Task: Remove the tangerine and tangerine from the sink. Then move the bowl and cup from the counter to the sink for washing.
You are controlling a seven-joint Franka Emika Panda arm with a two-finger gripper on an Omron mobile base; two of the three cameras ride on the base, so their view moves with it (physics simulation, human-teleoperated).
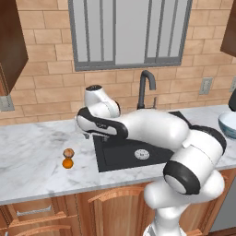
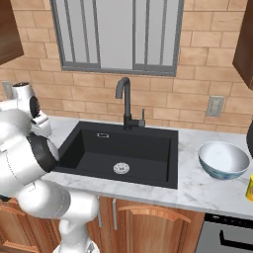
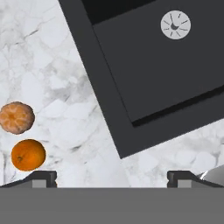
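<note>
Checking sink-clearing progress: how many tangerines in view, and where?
2. Both lie on the counter left of the sink, side by side: the bright orange tangerine and the duller tan-orange tangerine. None visible in the basin.

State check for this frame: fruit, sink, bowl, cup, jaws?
Bright tangerine: on counter, left of sink.
Dull tangerine: on counter, beside it.
Sink: no fruit inside.
Bowl: upright on counter, right of sink.
Cup: on counter, at frame edge.
Gripper: jaws open, holding nothing.
</note>
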